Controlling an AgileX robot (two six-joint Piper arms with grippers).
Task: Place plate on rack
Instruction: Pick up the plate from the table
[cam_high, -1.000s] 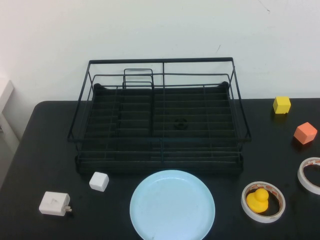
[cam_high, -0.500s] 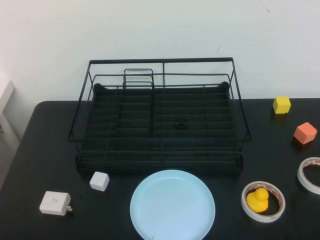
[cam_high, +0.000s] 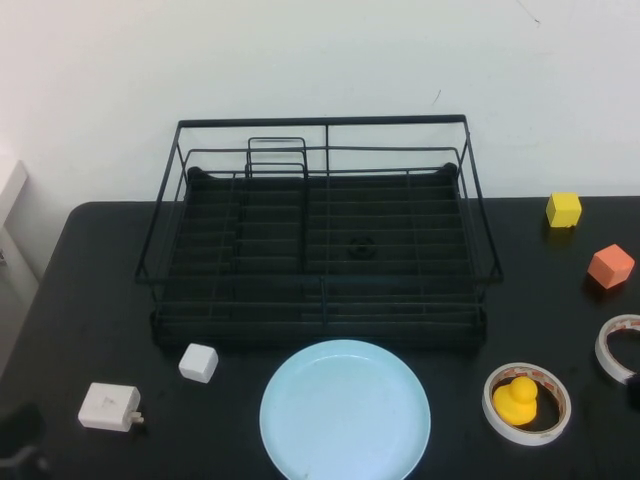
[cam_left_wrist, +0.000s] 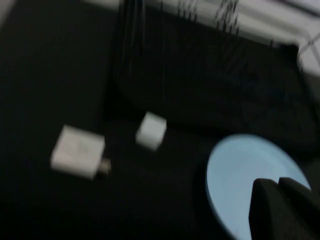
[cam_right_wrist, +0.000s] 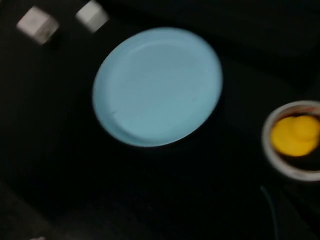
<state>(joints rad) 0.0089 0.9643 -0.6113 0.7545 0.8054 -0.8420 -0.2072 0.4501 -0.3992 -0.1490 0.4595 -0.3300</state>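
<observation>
The pale light-blue plate (cam_high: 345, 410) lies flat on the black table at the front, just before the black wire rack (cam_high: 320, 122). The rack holds nothing. My left gripper (cam_high: 20, 435) shows as a dark shape at the front left corner, well left of the plate. In the left wrist view its fingers (cam_left_wrist: 265, 200) stand close together with nothing between them, in front of the plate (cam_left_wrist: 240, 165) and the rack (cam_left_wrist: 210, 75). My right gripper (cam_high: 634, 392) just shows at the right edge, by a tape ring. The right wrist view looks down on the plate (cam_right_wrist: 157, 85).
A white cube (cam_high: 198, 362) and a white charger (cam_high: 108, 407) lie left of the plate. A tape ring (cam_high: 490, 400) with a yellow duck (cam_high: 518, 398) inside lies to its right, with another tape ring (cam_high: 618, 350) beyond. An orange block (cam_high: 610, 266) and yellow cube (cam_high: 563, 209) sit far right.
Both grippers have come into the high view, the left at the front left corner and the right at the right edge. The plate and rack have not moved.
</observation>
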